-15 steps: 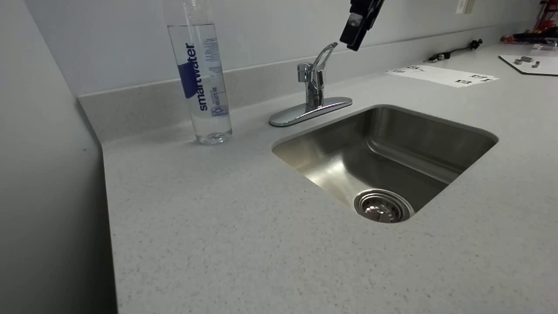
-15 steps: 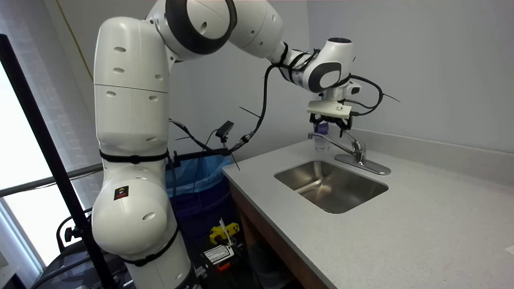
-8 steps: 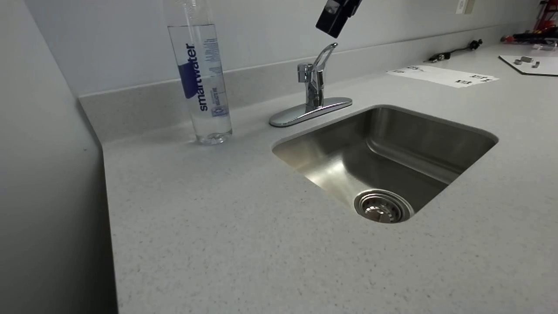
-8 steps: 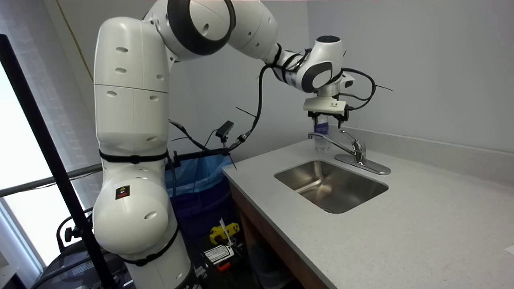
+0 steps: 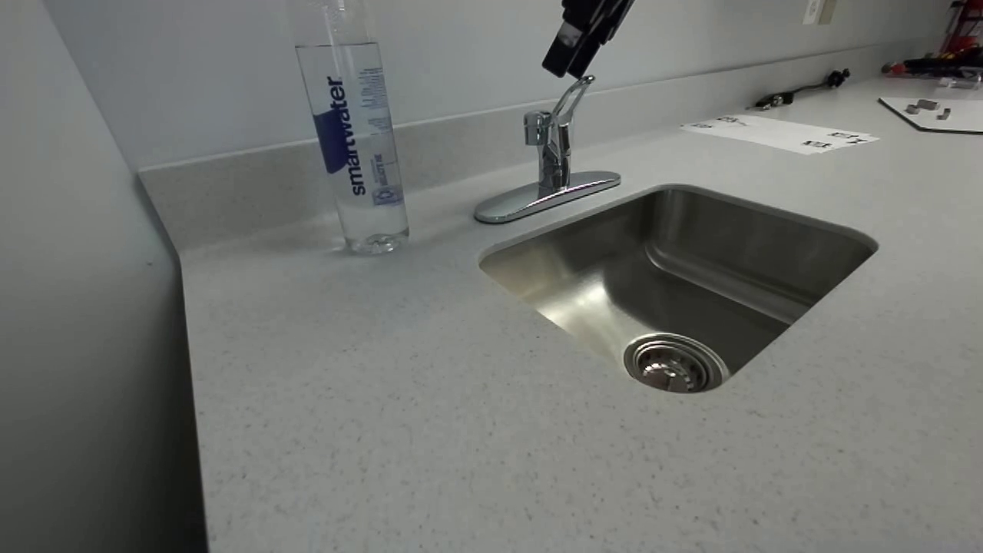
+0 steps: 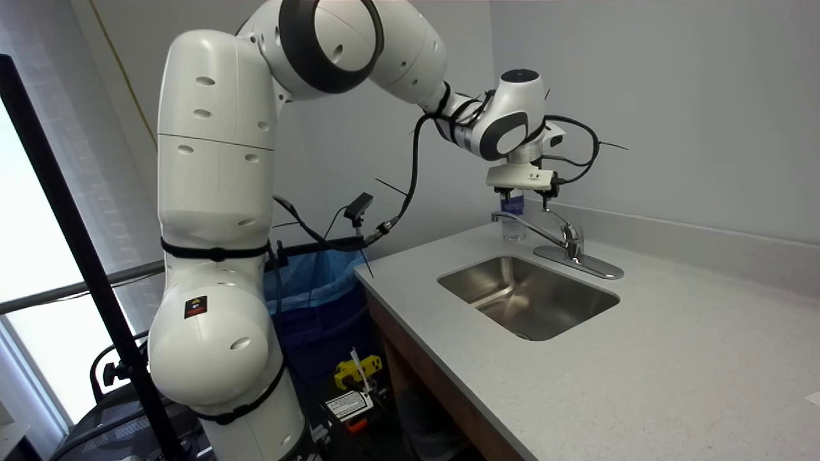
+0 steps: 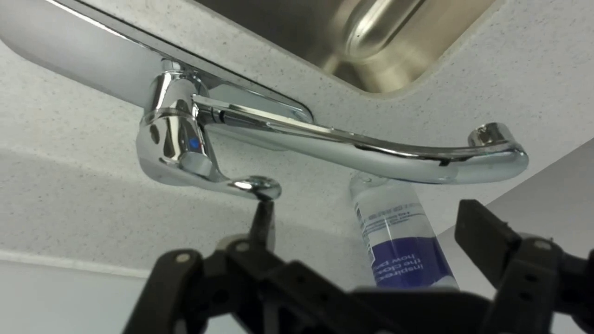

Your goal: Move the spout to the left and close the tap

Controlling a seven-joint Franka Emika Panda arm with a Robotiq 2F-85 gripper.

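The chrome tap stands on its oval base plate behind the sink; it also shows in an exterior view. Its long spout points left in that exterior view, past the sink's corner. In the wrist view the spout runs to the right, with its tip bent. The short lever handle sticks out from the tap's top. My gripper is open and empty, jaws wide apart. One of its fingertips is at the lever's end; I cannot tell whether they touch. The other finger is beyond the spout.
A clear water bottle with a blue label stands left of the tap, below the jaws in the wrist view. The steel sink is in front of the tap. A wall and low backsplash run behind. Papers lie further along.
My gripper has moved left in one exterior view, rising a little and then coming down to the lever's end. The tap, spout and bottle have not visibly moved.
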